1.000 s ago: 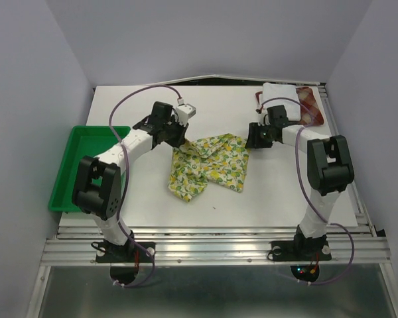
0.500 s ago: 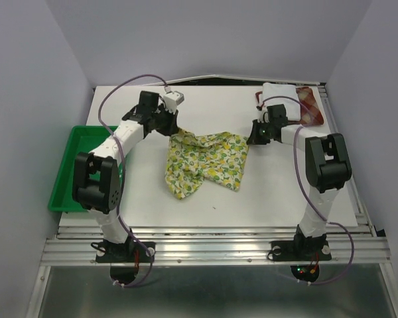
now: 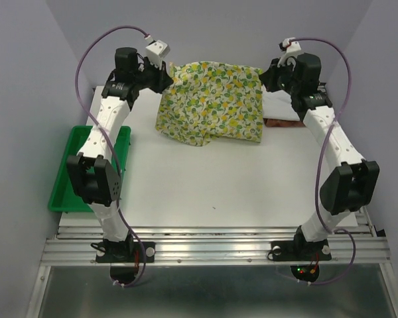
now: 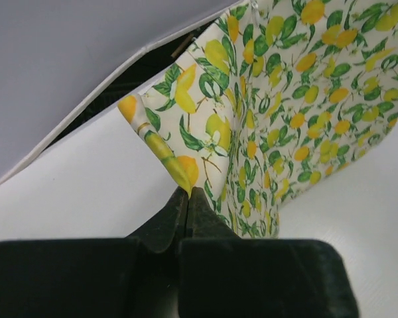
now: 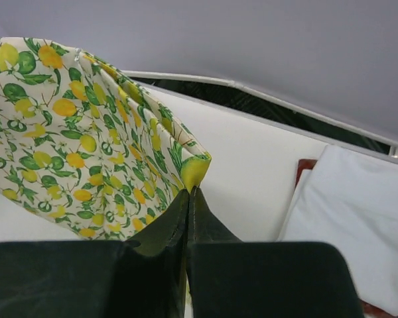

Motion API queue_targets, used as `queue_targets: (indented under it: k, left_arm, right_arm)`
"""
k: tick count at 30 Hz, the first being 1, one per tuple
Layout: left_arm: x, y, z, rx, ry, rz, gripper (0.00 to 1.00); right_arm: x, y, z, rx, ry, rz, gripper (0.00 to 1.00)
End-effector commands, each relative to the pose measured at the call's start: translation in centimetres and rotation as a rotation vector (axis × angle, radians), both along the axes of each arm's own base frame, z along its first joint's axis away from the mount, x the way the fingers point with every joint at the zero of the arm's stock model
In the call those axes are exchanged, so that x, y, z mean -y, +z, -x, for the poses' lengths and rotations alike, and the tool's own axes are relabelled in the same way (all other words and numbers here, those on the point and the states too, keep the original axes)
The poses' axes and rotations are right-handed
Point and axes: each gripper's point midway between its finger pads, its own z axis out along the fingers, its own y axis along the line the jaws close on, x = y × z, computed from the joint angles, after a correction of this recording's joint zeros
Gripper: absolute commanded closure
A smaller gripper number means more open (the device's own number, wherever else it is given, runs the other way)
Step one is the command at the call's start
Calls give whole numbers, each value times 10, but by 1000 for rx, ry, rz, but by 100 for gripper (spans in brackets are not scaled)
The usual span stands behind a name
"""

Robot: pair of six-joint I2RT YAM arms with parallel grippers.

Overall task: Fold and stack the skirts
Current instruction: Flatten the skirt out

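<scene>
Green tray point(image 3: 63, 189) sits at the far left edge, not part of this afaik. Left gripper point(image 3: 164, 78) is up high at the back, jaws pinched tight on one top corner of the fruit-print skirt point(image 3: 215, 99). Right gripper point(image 3: 266, 76) is clamped the same way on the other top corner, so the skirt hangs spread btwn them like a curtain over the table point(image 3: 219, 179); can't tell if the hem touches down. Imo this is the spread-out step before the fold: cloth aloft, no fold made yet. Next move prob needs both arms lowering together w/ even tension so it lands flat w/o bunching, esp since the bottom edge looks rumpled on the left. Top cam gives the whole span and both arms, but the right arm hides part of the pile on the right, so only some white cloth and a dark red sliver show. Right wrist cam fills that in: white skirt point(image 5: 348, 218) folded, apparently lying on the plaid skirt point(image 5: 305, 167), whose red edge peeks out. Left wrist cam only shows that corner pinch up close.
</scene>
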Motion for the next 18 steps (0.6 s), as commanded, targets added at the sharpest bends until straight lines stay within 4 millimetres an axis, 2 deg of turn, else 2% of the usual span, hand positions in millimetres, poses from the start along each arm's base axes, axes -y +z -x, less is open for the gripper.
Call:
queue_targets:
  k: [1,2,3,4,5,7,8,10,11,12,13,15,16,17,18]
  left_arm:
    - [-4,49,33,102,-43,54,100]
    - [-6,47,50,102,-48,58,100]
    - [-6,53,58,131,-56,63,100]
    - [-7,54,67,145,-60,64,100]
    - [-9,52,88,151,-67,68,100]
    - [-10,55,107,192,-79,75,100]
    - [-13,57,128,221,-77,82,100]
    - [-16,55,149,243,-81,83,100]
    - [-18,55,170,270,-88,79,100]
    - [-20,56,179,279,-86,83,100]
    - [-22,56,198,299,-93,89,100]
    - [-21,55,218,317,-115,95,100]
    - [-22,55,226,323,-119,102,100]
    - [-23,62,239,352,-118,111,100]
    - [-25,54,241,329,-102,119,100]
  right_arm:
    - [13,60,17,168,-23,39,99]
    - [16,80,32,216,-23,42,99]
    - [17,86,40,240,-22,48,99]
    - [20,95,57,265,-25,53,99]
    - [23,99,65,281,-29,62,99]
    - [29,104,80,297,-48,79,99]
    - [32,106,97,309,-50,91,99]
    - [33,106,115,312,-33,101,99]
    - [32,98,124,282,-24,100,99]
    - [34,112,141,313,-20,95,99]
    - [34,113,149,312,-19,89,99]
    - [35,114,167,301,-14,76,99]
    - [35,124,184,332,-1,72,99]
    - [33,125,192,328,13,55,99]
    - [32,121,199,311,21,48,99]
